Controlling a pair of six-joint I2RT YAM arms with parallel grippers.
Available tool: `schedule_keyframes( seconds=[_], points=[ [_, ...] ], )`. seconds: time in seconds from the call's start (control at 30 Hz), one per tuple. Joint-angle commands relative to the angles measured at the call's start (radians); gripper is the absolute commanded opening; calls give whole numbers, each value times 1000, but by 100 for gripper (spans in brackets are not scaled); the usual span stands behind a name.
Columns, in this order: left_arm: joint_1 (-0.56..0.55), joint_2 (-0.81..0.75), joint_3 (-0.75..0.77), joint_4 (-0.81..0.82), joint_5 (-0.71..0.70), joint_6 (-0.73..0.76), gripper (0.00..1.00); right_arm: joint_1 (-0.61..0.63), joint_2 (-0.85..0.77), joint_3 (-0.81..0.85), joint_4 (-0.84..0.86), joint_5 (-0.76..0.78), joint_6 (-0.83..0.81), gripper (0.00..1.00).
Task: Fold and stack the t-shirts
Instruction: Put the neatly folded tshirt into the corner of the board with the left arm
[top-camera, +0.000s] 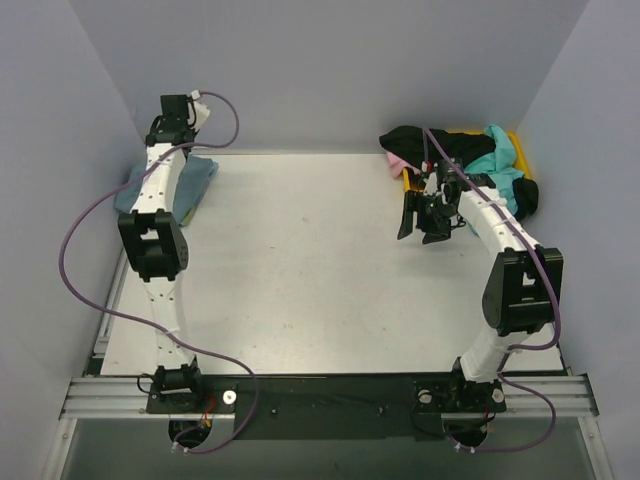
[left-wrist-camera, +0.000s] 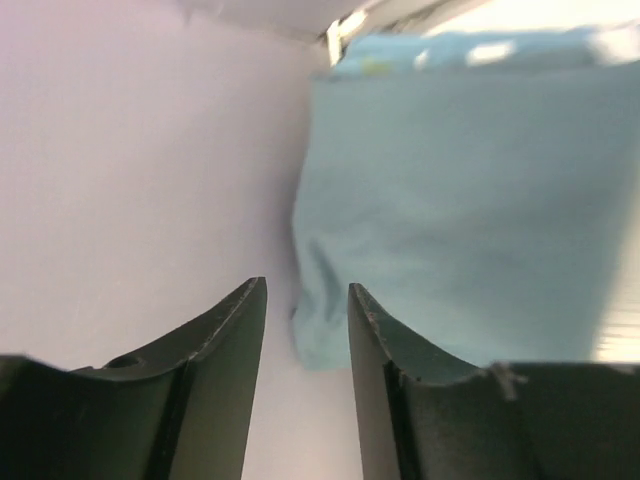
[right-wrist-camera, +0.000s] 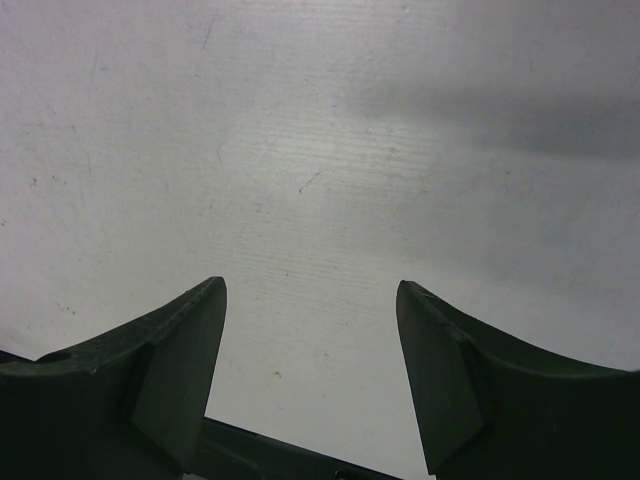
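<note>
A folded slate-teal t-shirt (top-camera: 190, 180) lies at the table's back left, partly under my left arm. In the left wrist view it (left-wrist-camera: 460, 200) fills the right side, with a lighter blue layer (left-wrist-camera: 480, 50) at its far edge. My left gripper (left-wrist-camera: 305, 290) is open with a narrow gap and empty, just off the shirt's corner; in the top view it (top-camera: 175, 125) sits high by the back wall. A heap of black (top-camera: 440, 145), pink (top-camera: 398, 162) and turquoise (top-camera: 495, 160) shirts lies at the back right. My right gripper (top-camera: 420, 225) (right-wrist-camera: 310, 290) is partly open and empty over bare table, just in front of the heap.
The heap sits in a yellow bin (top-camera: 516, 146) in the back right corner. Grey walls close in the table on the left, back and right. The white tabletop (top-camera: 300, 260) lies between the two arms.
</note>
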Motion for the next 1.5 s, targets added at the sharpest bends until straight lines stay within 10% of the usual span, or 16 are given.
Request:
schedule_keyframes(
  seconds=[0.0, 0.17, 0.4, 0.6, 0.77, 1.37, 1.47],
  points=[
    [-47, 19, 15, -117, 153, -64, 50, 6, -74, -22, -2, -11, -17, 64],
    [-83, 229, 291, -283, 178, -136, 59, 6, -77, -45, 7, -11, -18, 64],
    [-98, 295, 241, -177, 130, -127, 62, 5, -77, -76, 19, -13, -23, 64],
    [-112, 338, 254, -131, 127, -125, 42, 1, -76, -68, 18, -10, -25, 64],
    [-121, 305, 161, -83, 182, -120, 0, -5, -82, -61, 16, -16, -22, 64],
    [-374, -228, -589, -73, 633, -104, 0, 44, -96, -48, 97, -48, 72, 64],
    [-393, -235, -577, -140, 713, -107, 27, 89, -45, -1, 169, -63, 116, 64]
  ],
)
